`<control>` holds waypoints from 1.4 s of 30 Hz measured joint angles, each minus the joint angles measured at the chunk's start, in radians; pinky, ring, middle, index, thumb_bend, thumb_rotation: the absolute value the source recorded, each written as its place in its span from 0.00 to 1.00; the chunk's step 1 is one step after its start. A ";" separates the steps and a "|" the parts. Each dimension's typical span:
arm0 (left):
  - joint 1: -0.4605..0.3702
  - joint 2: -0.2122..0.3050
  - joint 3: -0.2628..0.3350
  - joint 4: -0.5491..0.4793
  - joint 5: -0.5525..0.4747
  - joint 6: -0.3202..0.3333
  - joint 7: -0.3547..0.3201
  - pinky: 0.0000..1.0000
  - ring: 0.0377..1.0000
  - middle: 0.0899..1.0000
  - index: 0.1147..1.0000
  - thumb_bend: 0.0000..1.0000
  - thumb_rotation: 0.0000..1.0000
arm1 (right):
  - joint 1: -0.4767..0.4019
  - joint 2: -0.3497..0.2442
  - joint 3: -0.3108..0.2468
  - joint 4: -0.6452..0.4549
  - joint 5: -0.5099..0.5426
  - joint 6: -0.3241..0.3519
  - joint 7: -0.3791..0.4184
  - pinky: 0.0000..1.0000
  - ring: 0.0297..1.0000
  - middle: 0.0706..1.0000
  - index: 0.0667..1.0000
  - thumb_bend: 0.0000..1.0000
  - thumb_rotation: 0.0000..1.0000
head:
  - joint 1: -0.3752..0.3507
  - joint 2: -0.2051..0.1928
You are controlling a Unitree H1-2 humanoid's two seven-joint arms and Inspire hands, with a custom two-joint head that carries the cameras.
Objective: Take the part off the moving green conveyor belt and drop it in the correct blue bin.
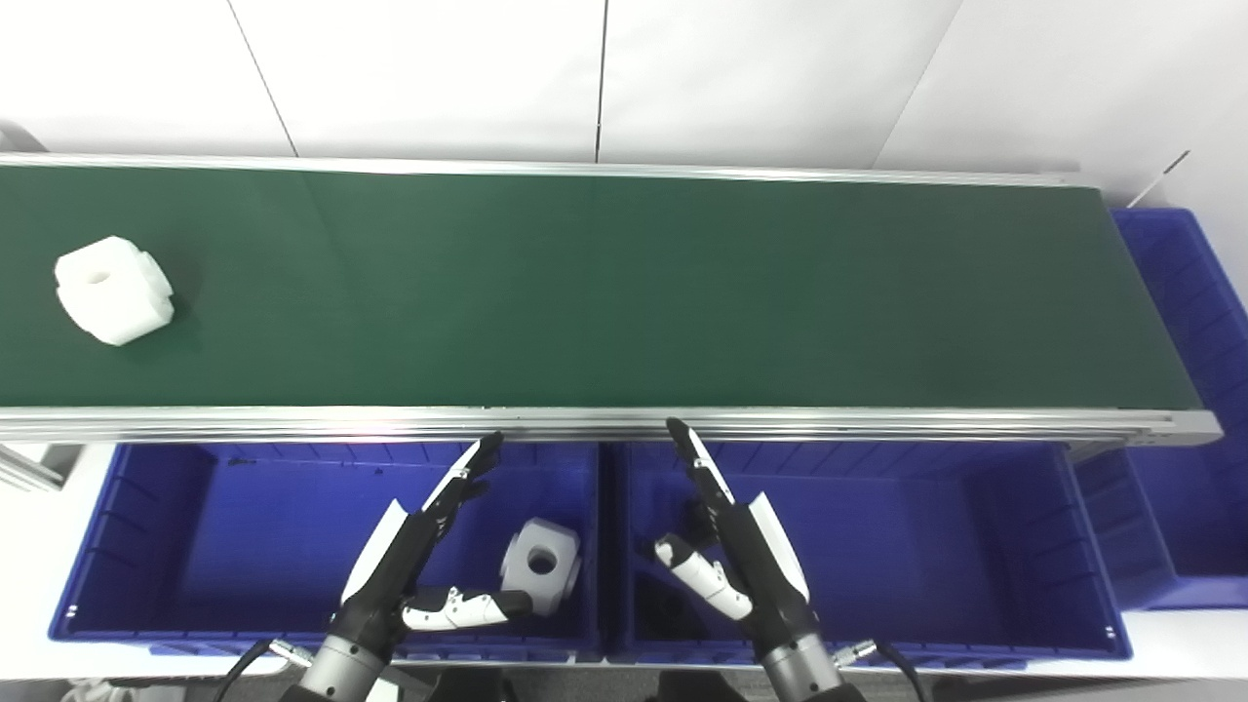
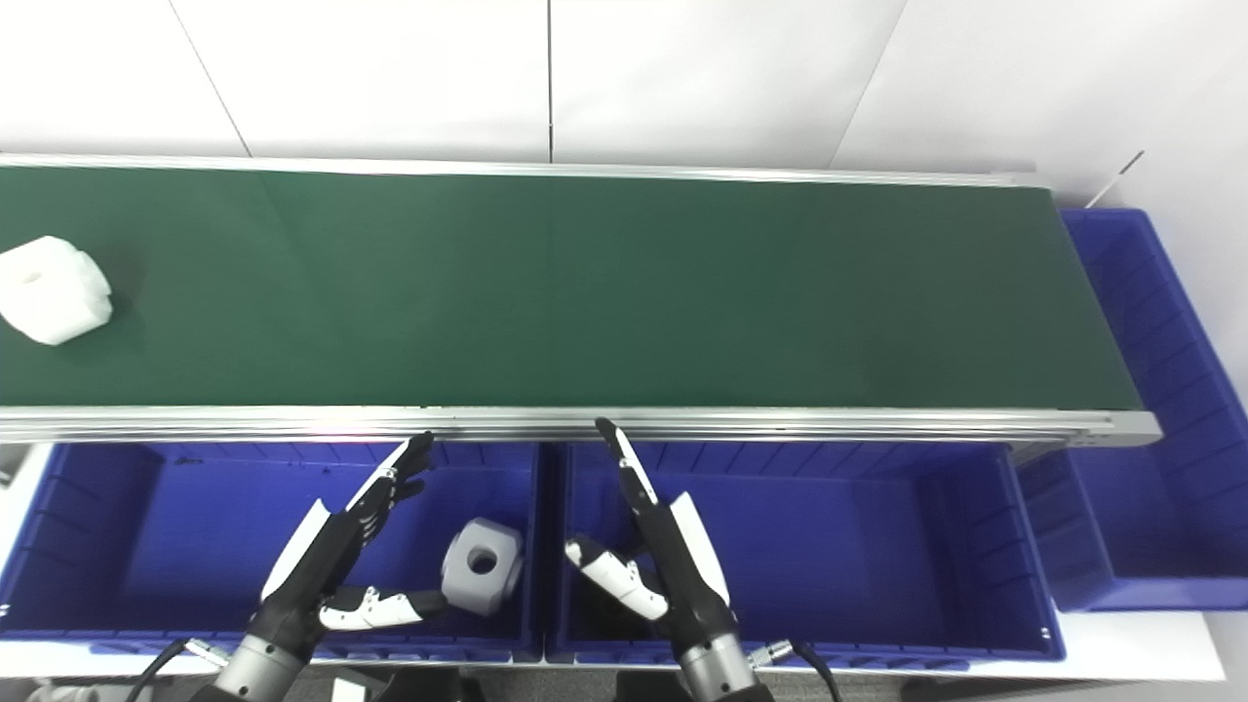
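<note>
A white blocky part (image 1: 114, 290) with a round hole on top lies on the green conveyor belt (image 1: 624, 292) at its far left. My left hand (image 1: 414, 546) is open and empty, held over the left blue bin (image 1: 195, 546). My right hand (image 1: 731, 546) is open and empty, held over the middle blue bin (image 1: 926, 546). Both hands are below the belt's near rail, fingers pointing toward it. A second grey-white part (image 1: 541, 564) with a hole lies in the left bin, next to my left thumb.
A third blue bin (image 1: 1185, 390) stands at the belt's right end. An aluminium rail (image 1: 624, 422) runs along the belt's near edge, between the hands and the belt. A white wall is behind the belt.
</note>
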 measured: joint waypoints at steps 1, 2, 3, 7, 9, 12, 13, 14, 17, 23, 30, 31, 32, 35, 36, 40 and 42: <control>-0.001 -0.002 0.003 0.001 -0.011 0.000 -0.006 0.94 0.98 0.99 0.97 0.85 0.51 | -0.002 0.001 -0.006 0.011 0.015 -0.011 0.000 1.00 1.00 1.00 1.00 0.79 0.84 | 0.000 -0.002; -0.002 -0.006 0.008 0.003 -0.018 0.000 -0.013 0.94 0.98 0.99 0.97 0.85 0.51 | -0.006 0.001 -0.011 0.020 0.030 -0.023 0.000 1.00 1.00 1.00 1.00 0.80 0.84 | -0.002 -0.003; -0.006 -0.014 0.019 0.009 -0.030 0.000 -0.027 0.94 0.98 0.99 0.98 0.86 0.52 | -0.008 0.002 -0.012 0.025 0.039 -0.035 0.000 1.00 1.00 1.00 1.00 0.79 0.85 | -0.002 -0.008; -0.032 -0.045 0.041 0.042 -0.052 0.000 -0.062 0.94 0.97 0.99 0.98 0.85 0.51 | -0.023 0.017 -0.012 0.051 0.041 -0.088 -0.001 1.00 1.00 1.00 1.00 0.81 0.85 | -0.012 -0.018; -0.039 -0.054 0.047 0.048 -0.051 0.000 -0.073 0.94 0.98 1.00 0.98 0.86 0.52 | -0.029 0.027 -0.011 0.070 0.038 -0.094 -0.001 1.00 1.00 1.00 1.00 0.84 0.82 | -0.020 -0.025; -0.039 -0.062 0.058 0.060 -0.050 0.000 -0.073 0.94 0.98 1.00 0.98 0.87 0.52 | -0.027 0.032 -0.013 0.091 0.028 -0.099 -0.002 1.00 1.00 1.00 1.00 0.85 0.80 | -0.028 -0.031; -0.038 -0.062 0.061 0.063 -0.048 0.000 -0.072 0.94 0.98 1.00 0.98 0.87 0.52 | -0.025 0.032 -0.015 0.094 0.027 -0.100 -0.002 1.00 1.00 1.00 1.00 0.84 0.80 | -0.034 -0.040; -0.036 -0.062 0.064 0.065 -0.048 0.000 -0.072 0.94 0.98 1.00 0.98 0.87 0.51 | -0.024 0.032 -0.019 0.096 0.027 -0.100 -0.003 1.00 1.00 1.00 1.00 0.83 0.79 | -0.038 -0.049; -0.033 -0.063 0.074 0.065 -0.047 0.000 -0.068 0.94 0.98 0.99 0.97 0.87 0.50 | -0.026 0.029 -0.032 0.098 0.027 -0.102 -0.009 1.00 1.00 1.00 1.00 0.80 0.78 | -0.038 -0.058; -0.035 -0.065 0.066 0.066 -0.043 0.000 -0.067 0.93 0.97 0.98 0.97 0.87 0.50 | -0.027 0.000 -0.051 0.102 0.001 -0.109 -0.020 1.00 1.00 1.00 1.00 0.81 0.76 | -0.034 -0.086; -0.054 -0.060 0.020 0.084 -0.004 -0.008 0.001 0.91 0.95 0.97 0.96 0.87 0.52 | -0.025 -0.008 -0.054 0.118 -0.013 -0.110 -0.020 1.00 1.00 1.00 1.00 0.85 0.77 | -0.028 -0.106; -0.058 -0.055 0.003 0.086 0.000 -0.010 0.020 0.90 0.95 0.97 0.96 0.87 0.52 | -0.024 -0.009 -0.056 0.118 -0.016 -0.110 -0.020 1.00 1.00 1.00 1.00 0.85 0.76 | -0.028 -0.106; -0.064 -0.046 -0.014 0.090 0.012 -0.013 0.038 0.89 0.95 0.97 0.95 0.86 0.51 | -0.023 -0.009 -0.057 0.118 -0.020 -0.110 -0.020 1.00 1.00 1.00 1.00 0.84 0.75 | -0.026 -0.110; -0.080 -0.018 -0.057 0.097 0.035 -0.017 0.097 0.88 0.93 0.96 0.94 0.86 0.49 | -0.020 -0.009 -0.061 0.117 -0.030 -0.110 -0.020 1.00 1.00 1.00 1.00 0.84 0.73 | -0.022 -0.117; -0.085 -0.010 -0.074 0.100 0.040 -0.018 0.120 0.87 0.93 0.96 0.94 0.86 0.49 | -0.018 -0.008 -0.064 0.116 -0.032 -0.110 -0.021 1.00 1.00 1.00 1.00 0.84 0.73 | -0.021 -0.117; -0.107 0.021 -0.151 0.109 0.075 -0.018 0.214 0.86 0.91 0.94 0.92 0.86 0.48 | -0.008 -0.008 -0.072 0.114 -0.034 -0.110 -0.022 1.00 1.00 1.00 1.00 0.83 0.70 | -0.008 -0.123; -0.116 0.035 -0.194 0.117 0.085 -0.018 0.257 0.86 0.91 0.94 0.91 0.86 0.47 | -0.006 -0.008 -0.076 0.114 -0.031 -0.110 -0.022 1.00 1.00 1.00 1.00 0.83 0.69 | -0.008 -0.123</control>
